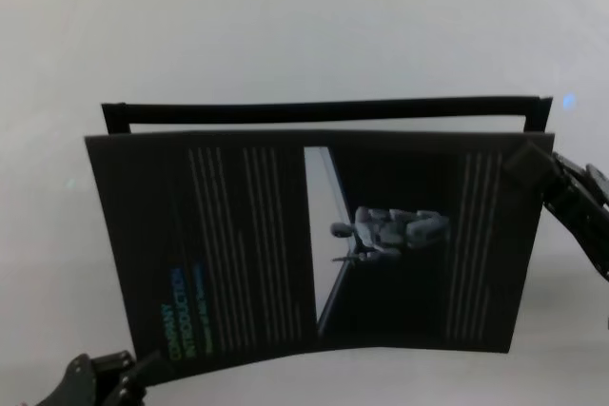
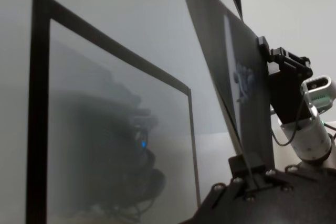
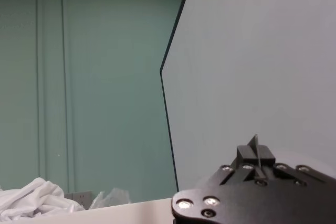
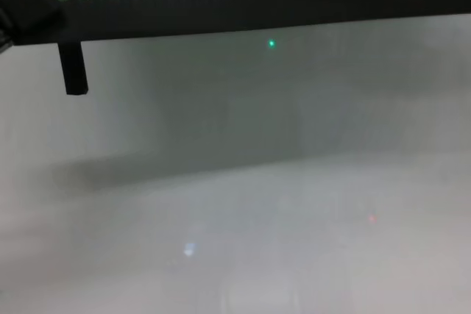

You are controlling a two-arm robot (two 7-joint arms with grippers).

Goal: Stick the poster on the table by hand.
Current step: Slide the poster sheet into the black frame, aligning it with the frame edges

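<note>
Both jaws clamped on poster (image 1: 247, 235), black frame (image 1: 324, 109) behind, table (image 1: 285, 26) beneath

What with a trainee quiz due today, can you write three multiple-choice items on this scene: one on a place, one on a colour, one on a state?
1. Where does the right gripper grip the poster? A far right corner; B near left corner; C middle of the near edge.
2. The heading is: A red; B green; C white.
3. Relative to the table, the poster is: A lying flat; B held above; C rolled up.
Key: A, the head view shows it there, the left gripper taking the near left corner; B, green lettering; B, the chest view shows its shadow beneath.
</note>
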